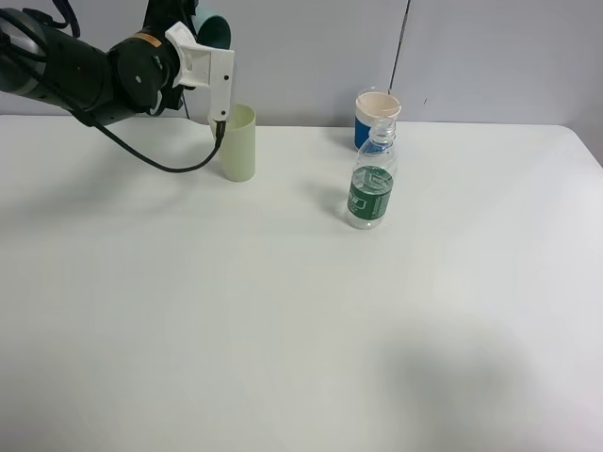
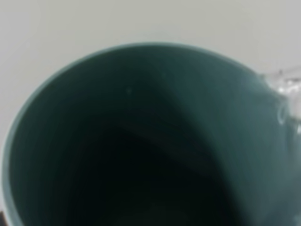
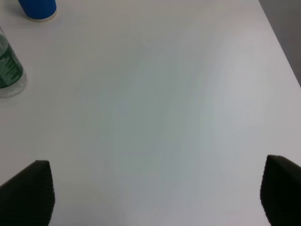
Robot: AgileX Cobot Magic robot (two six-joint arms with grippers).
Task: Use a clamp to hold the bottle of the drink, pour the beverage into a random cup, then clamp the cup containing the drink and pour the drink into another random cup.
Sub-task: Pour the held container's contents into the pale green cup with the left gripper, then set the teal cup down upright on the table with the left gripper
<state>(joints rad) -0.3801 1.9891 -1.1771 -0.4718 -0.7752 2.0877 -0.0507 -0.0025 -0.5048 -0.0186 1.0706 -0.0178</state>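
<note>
My left gripper (image 1: pixel 195 40) is raised at the back left, shut on a teal cup (image 1: pixel 217 30) that it holds tipped above the pale green cup (image 1: pixel 239 142). The teal cup's dark inside (image 2: pixel 141 141) fills the left wrist view and hides the fingers; something clear glints at its rim (image 2: pixel 282 96). The clear bottle with the green label (image 1: pixel 371 188) stands upright mid-table, also seen in the right wrist view (image 3: pixel 8 70). A blue cup with a white rim (image 1: pixel 376 117) stands just behind it. My right gripper (image 3: pixel 155 197) hangs open over bare table, away from the bottle.
The white table (image 1: pixel 283 330) runs to a grey wall at the back. Its right edge (image 3: pixel 280 42) shows in the right wrist view. A black cable (image 1: pixel 160 162) hangs from the left arm beside the pale green cup.
</note>
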